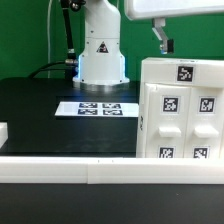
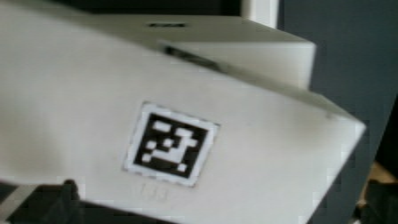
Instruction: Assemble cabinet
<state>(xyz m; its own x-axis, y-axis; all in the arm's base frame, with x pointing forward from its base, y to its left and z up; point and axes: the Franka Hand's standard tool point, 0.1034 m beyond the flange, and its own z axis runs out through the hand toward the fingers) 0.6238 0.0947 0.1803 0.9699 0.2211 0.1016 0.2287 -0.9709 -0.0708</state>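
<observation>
The cabinet (image 1: pixel 182 110) is a large blocky white box with several black-and-white tags, standing at the exterior view's right. My gripper (image 1: pixel 167 46) hangs just above its top edge, with one dark finger (image 1: pixel 160 38) showing. In the wrist view the cabinet's white body (image 2: pixel 196 90) with one tag (image 2: pixel 175 143) fills the picture. The two dark fingertips (image 2: pixel 43 204) stand far apart at either side, with the box between them. The gripper (image 2: pixel 210 206) is open and holds nothing. A small white block (image 1: pixel 3 132) lies at the far left edge.
The marker board (image 1: pixel 97 108) lies flat on the black table in front of the robot's base (image 1: pixel 102 55). A long white border rail (image 1: pixel 70 170) runs along the table's front edge.
</observation>
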